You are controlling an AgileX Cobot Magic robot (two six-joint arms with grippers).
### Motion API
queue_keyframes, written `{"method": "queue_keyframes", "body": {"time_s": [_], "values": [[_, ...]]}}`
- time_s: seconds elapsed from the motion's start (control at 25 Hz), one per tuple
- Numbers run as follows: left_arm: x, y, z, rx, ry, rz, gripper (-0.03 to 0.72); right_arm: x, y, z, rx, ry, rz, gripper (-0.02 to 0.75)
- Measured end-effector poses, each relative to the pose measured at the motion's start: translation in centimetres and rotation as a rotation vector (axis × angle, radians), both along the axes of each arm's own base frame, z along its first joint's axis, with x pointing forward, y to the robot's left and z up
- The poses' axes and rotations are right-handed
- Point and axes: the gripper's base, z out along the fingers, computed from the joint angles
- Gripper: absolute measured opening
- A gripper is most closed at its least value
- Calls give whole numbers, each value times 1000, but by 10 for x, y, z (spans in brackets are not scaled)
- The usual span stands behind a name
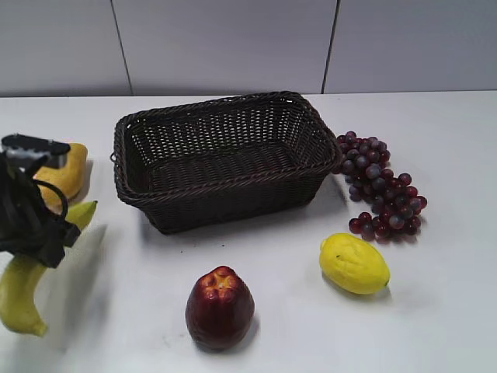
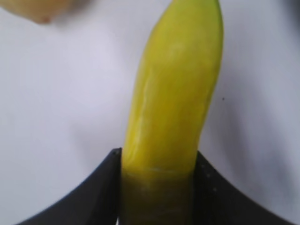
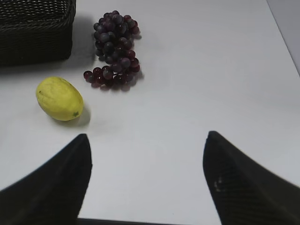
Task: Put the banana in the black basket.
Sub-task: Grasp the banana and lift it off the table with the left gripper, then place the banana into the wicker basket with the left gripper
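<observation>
Left claw (image 2: 158,187) clamped on banana (image 2: 176,93), its middle hidden behind claw; basket (image 1: 221,159) to the right. Right claw (image 3: 145,183) spread apart, arm unseen. No readable writing.

We lose the banana's (image 1: 19,291) middle behind the left gripper (image 1: 35,233); beside the banana, the mango-like fruit (image 2: 40,9) is blurred and cropped.

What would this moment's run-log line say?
left gripper: shut on long yellow banana | right gripper: open, idle above table | woven black basket: empty | step: banana not yet in basket
</observation>
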Motion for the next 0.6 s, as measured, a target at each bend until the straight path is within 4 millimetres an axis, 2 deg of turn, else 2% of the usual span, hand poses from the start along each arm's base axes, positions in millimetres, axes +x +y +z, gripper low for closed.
{"method": "queue_keyframes", "body": {"time_s": [0.2, 0.4, 0.52, 0.6], "values": [[26, 0, 70, 44, -148, -50, 301, 0, 0, 0, 0, 0, 0, 591], [63, -11, 146, -25, -470, -53, 300, 0, 0, 0, 0, 0, 0, 591], [78, -24, 176, -89, -700, -84, 300, 0, 0, 0, 0, 0, 0, 591], [82, -36, 188, -130, -831, -124, 300, 0, 0, 0, 0, 0, 0, 591]]}}
